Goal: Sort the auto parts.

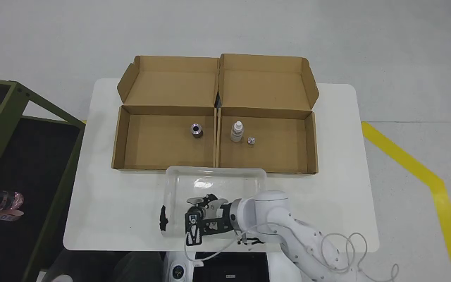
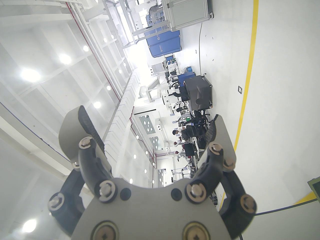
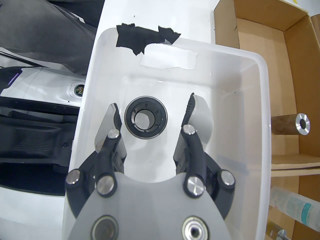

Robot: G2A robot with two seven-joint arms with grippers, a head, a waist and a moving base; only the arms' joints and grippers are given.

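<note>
The right gripper (image 3: 154, 101) is in the white tray (image 3: 260, 61) at the worktop's (image 1: 338, 197) near edge, jaws spread wide with a black ring (image 3: 146, 117) lying flat between them. Beyond stand two open cardboard boxes. The left box (image 1: 134, 151) holds a metal cylinder (image 1: 195, 130), the right box (image 1: 289, 151) a white bottle (image 1: 238, 130) and a small metal part (image 1: 251, 141). The left gripper (image 2: 149, 114), jaws open and empty, points into the hall.

The tray (image 3: 263, 88) is white with a torn black tape patch (image 3: 140, 38) on its rim, the ring part (image 3: 128, 119) black, both boxes (image 1: 155, 144) plain brown, the cylinder (image 3: 282, 124) brown with a silver end face, the counter (image 1: 338, 204) white, and the fingers (image 3: 190, 108) of the right gripper (image 3: 153, 99) black-ribbed on grey.
</note>
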